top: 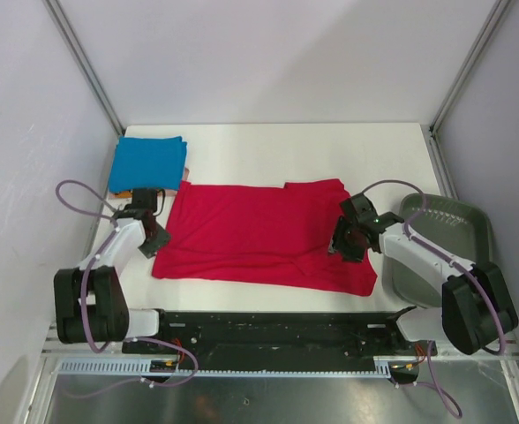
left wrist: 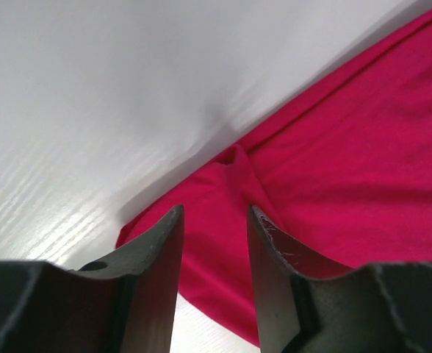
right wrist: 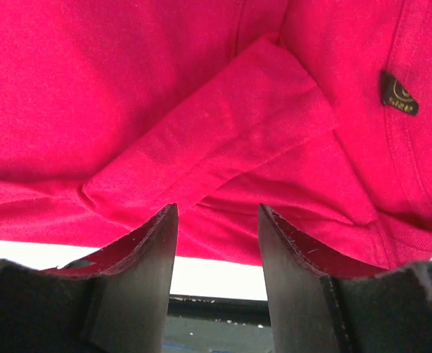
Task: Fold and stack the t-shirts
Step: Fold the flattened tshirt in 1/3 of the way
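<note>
A bright red t-shirt lies flat across the middle of the white table, with a sleeve folded in over its body and a dark neck tag. My left gripper stands open just over the shirt's left edge, its jaws holding nothing. At the shirt's right end my right gripper is open too, with only cloth and the table's edge showing between its fingertips. A folded blue t-shirt lies at the back left on an orange one, of which only a corner shows.
A dark grey bin sits at the right edge of the table, partly under my right arm. Grey walls with metal posts close in the back and both sides. A black rail runs along the near edge.
</note>
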### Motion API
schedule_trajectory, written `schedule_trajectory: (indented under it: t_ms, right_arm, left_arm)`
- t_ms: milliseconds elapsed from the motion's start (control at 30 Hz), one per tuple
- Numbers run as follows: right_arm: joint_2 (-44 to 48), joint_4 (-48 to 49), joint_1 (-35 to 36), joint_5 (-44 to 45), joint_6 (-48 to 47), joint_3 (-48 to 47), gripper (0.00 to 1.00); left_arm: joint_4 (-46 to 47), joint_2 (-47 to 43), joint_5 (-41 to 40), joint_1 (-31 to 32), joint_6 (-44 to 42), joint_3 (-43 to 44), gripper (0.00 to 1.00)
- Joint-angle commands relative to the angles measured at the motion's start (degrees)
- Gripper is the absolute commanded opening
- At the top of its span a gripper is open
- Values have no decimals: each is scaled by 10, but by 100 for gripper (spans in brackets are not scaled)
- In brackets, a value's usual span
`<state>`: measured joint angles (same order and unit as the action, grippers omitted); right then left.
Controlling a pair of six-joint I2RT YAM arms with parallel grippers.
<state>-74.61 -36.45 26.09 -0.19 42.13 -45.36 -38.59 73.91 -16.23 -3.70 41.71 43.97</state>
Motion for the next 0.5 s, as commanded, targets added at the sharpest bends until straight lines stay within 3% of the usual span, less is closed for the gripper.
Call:
schedule_trajectory:
  t_ms: [0,133,467]
  right_arm:
    - [-16,39,3,19,-25,-24,51]
    - [-32,48,3,12,-31,-24,51]
    - [-61,57,10,20,-41,-14,51]
  left_arm:
    - [9,43,-9,24,20,44,44]
    - [11,78,-15,39,35,59,40]
    - [13,99,-42,48,38,79,3]
